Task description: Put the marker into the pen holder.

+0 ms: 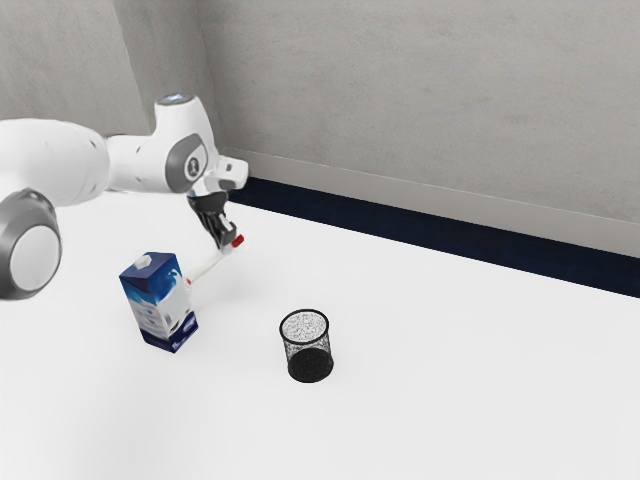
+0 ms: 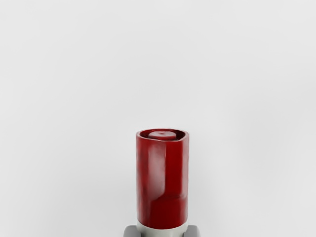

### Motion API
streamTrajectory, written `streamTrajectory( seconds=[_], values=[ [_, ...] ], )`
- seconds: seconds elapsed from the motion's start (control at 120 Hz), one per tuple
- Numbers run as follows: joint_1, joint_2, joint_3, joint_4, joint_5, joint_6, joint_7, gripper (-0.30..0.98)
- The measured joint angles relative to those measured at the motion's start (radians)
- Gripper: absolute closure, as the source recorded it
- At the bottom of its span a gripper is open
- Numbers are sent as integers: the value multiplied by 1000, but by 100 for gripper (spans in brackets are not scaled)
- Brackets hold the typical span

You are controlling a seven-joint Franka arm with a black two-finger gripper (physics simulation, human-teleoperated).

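- Marker (image 1: 209,267): slants, pinched between the fingers (image 2: 192,231); grasp appears complete.
- Pen holder (image 1: 310,364): stands upright, well apart from the fingers; carrying, aligning and releasing remain.

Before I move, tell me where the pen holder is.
The pen holder stands on the white table, to the exterior view's right of the blue-and-white carton.

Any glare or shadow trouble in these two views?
Exterior view: the table is washed out to near-flat white, with only faint shading, and the pen holder has grainy, speckled mesh. Wrist view: a pale glare streak runs down the red marker cap, against a softly shaded, pale grey background.
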Motion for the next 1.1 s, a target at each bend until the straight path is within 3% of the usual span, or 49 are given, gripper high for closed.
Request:
streamTrajectory(
  seconds=[0.4,0.667,0.842,1.1],
  values=[
    [-255,-217,4,-57,-56,-146,-17,77],
    [-358,-414,10,-321,-128,-90,-36,77],
    [-383,-489,13,-458,-358,89,32,78],
    [-353,-630,24,-691,-558,287,181,78]
  ],
)
